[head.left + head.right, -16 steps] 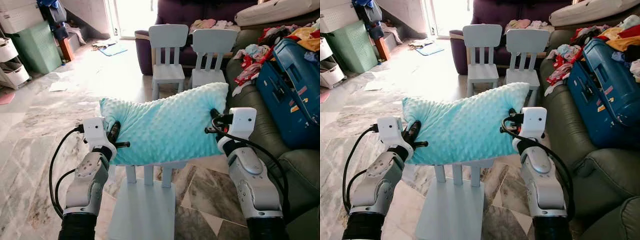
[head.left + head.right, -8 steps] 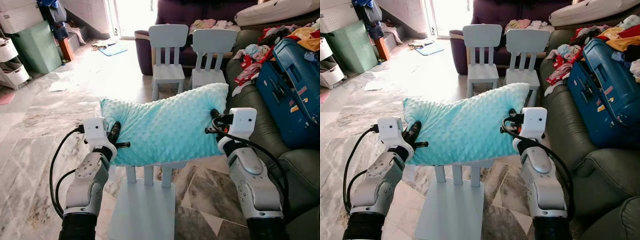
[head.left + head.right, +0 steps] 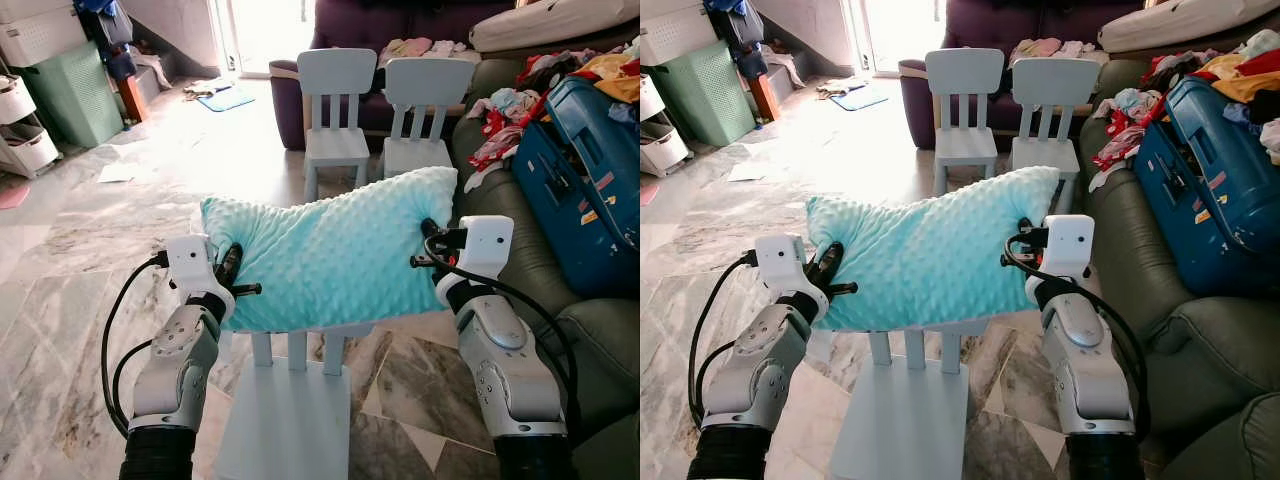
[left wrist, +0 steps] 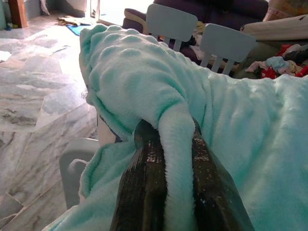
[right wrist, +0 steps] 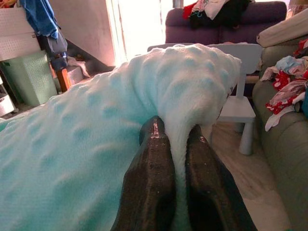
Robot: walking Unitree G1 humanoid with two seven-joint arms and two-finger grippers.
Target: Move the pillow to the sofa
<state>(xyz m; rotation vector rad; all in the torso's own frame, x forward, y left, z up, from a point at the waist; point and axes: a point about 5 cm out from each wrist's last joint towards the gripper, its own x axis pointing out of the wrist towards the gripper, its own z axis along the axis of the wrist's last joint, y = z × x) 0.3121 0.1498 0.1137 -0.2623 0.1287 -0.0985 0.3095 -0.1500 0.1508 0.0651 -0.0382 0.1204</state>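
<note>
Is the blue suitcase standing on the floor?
No, the blue suitcase lies on the green sofa, beside a pile of clothes.

Kids' chairs [image 3: 338, 100], blue suitcase [image 3: 580, 190], prob. clothes [image 3: 500, 125]

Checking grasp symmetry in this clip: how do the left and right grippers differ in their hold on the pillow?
The left gripper pinches the pillow's lower left edge; the right gripper pinches its higher right edge, so the pillow tilts. Both are shut on a fold of fabric, holding it above a small chair.
</note>
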